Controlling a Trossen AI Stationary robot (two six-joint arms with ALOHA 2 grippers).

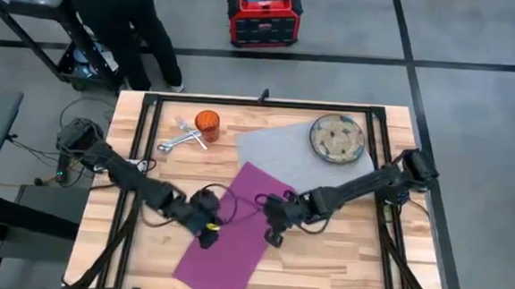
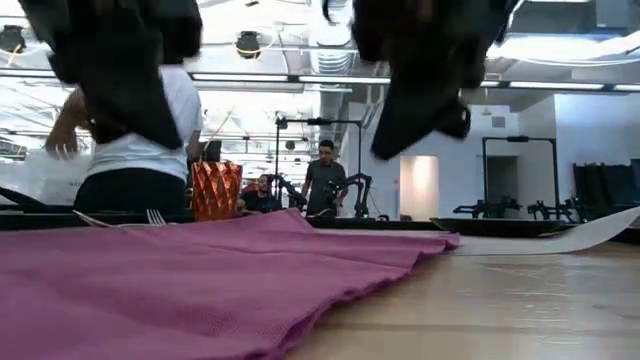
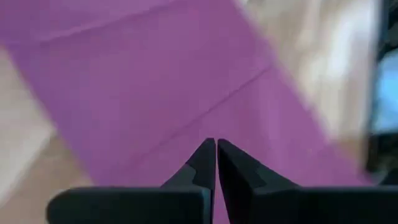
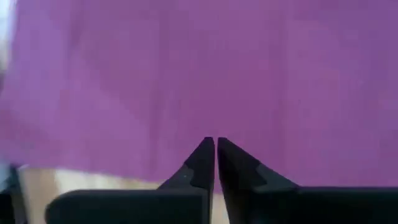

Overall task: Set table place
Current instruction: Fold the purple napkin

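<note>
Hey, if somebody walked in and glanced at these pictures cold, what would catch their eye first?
Probably the magenta napkin, spread at a slant over the near middle of the table, one corner overlapping the grey mat. The left gripper and right gripper sit over its two long edges, fingers closed. At the far side are the orange cup beside piled cutlery, and the plate on the mat's corner.

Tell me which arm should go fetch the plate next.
Right, probably. The plate sits at the table's far right corner, on the right arm's side. The right gripper hangs over the magenta napkin, nearer the plate than the left gripper.
</note>
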